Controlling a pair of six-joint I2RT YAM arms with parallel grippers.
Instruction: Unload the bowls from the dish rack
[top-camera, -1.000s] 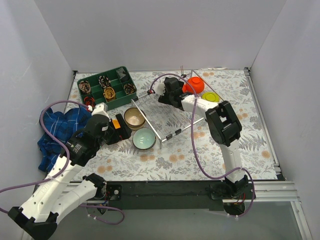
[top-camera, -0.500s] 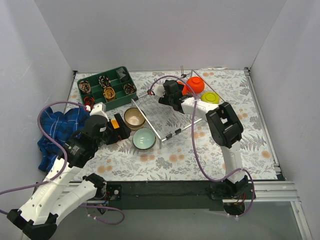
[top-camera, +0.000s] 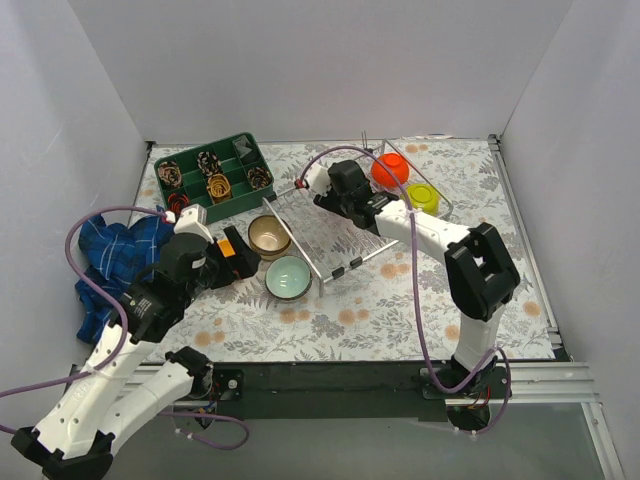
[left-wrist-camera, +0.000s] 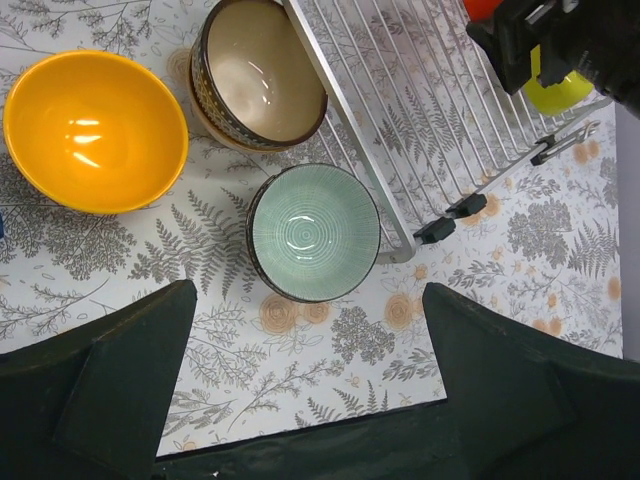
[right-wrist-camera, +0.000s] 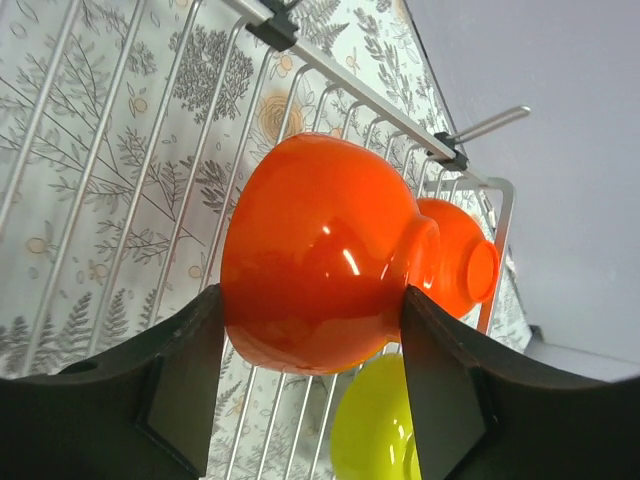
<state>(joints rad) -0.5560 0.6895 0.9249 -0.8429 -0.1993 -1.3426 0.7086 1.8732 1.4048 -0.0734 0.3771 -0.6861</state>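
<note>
The silver wire dish rack (top-camera: 335, 235) lies mid-table. Above it, a red-orange bowl (right-wrist-camera: 320, 270) is held up with my right gripper (right-wrist-camera: 310, 370) shut on it, one finger on each flank. A second red-orange bowl (right-wrist-camera: 462, 262) sits just behind it and a lime green bowl (right-wrist-camera: 375, 430) beside them. Left of the rack, on the table, stand a beige bowl (left-wrist-camera: 258, 85), a pale green bowl (left-wrist-camera: 313, 232) and an orange-yellow bowl (left-wrist-camera: 95, 130). My left gripper (left-wrist-camera: 310, 400) hovers open over the table near the pale green bowl, holding nothing.
A dark green divided tray (top-camera: 212, 175) with small patterned items stands at the back left. A blue checked cloth (top-camera: 115, 255) lies bunched at the left edge. White walls close in the table at the back and both sides.
The right gripper's jaws have closed in onto the red-orange bowl, and the right arm's elbow has swung out to the right. The left arm has hardly moved, still open.
</note>
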